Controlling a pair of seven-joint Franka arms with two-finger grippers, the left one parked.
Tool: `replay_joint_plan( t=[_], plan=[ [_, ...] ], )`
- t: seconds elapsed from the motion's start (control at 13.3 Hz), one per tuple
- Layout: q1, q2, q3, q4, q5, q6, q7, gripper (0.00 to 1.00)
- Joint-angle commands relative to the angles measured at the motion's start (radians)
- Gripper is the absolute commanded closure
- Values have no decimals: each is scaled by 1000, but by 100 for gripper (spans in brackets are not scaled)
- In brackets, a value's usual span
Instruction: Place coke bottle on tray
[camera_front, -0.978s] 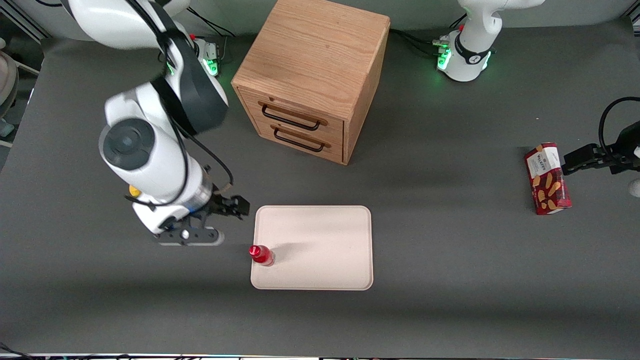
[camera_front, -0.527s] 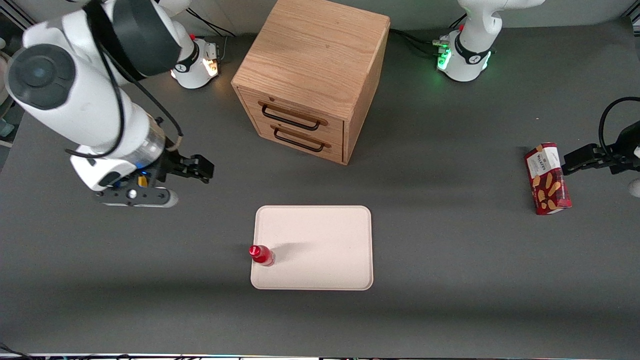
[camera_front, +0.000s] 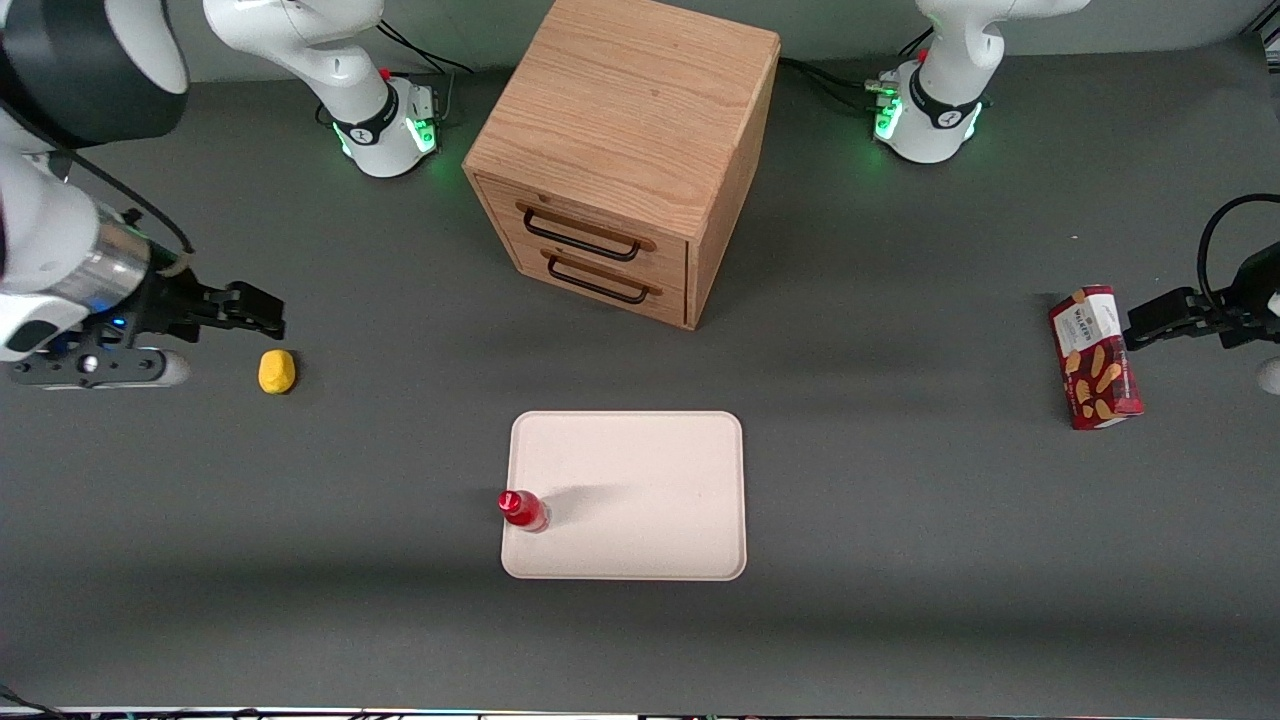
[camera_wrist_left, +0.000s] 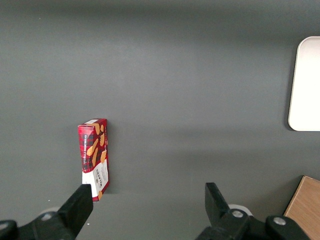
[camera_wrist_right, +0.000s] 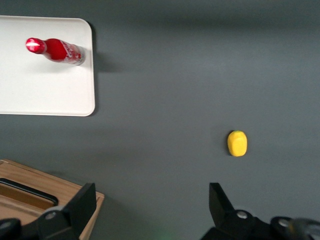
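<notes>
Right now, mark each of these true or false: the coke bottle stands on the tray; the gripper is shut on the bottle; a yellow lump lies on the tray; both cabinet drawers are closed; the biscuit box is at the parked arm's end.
1. The coke bottle stands on the tray. True; it is upright at the tray's edge.
2. The gripper is shut on the bottle. False; it is open and holds nothing, well away near the yellow lump.
3. The yellow lump lies on the tray. False; it lies on the table.
4. Both drawers of the wooden cabinet are closed. True.
5. The biscuit box lies toward the parked arm's end. True.
</notes>
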Motion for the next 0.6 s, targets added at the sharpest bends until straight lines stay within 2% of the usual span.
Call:
replay_joint_plan(
  t=[0.0, 0.23, 0.38, 0.53],
  plan=[
    [-51, -128, 6, -193, 15, 106, -78, 0],
    [-141, -159, 28, -238, 15, 128, -147, 0],
    [-212, -155, 72, -237, 15, 128, -170, 0],
    [-213, -153, 71, -231, 13, 128, -170, 0]
  ],
)
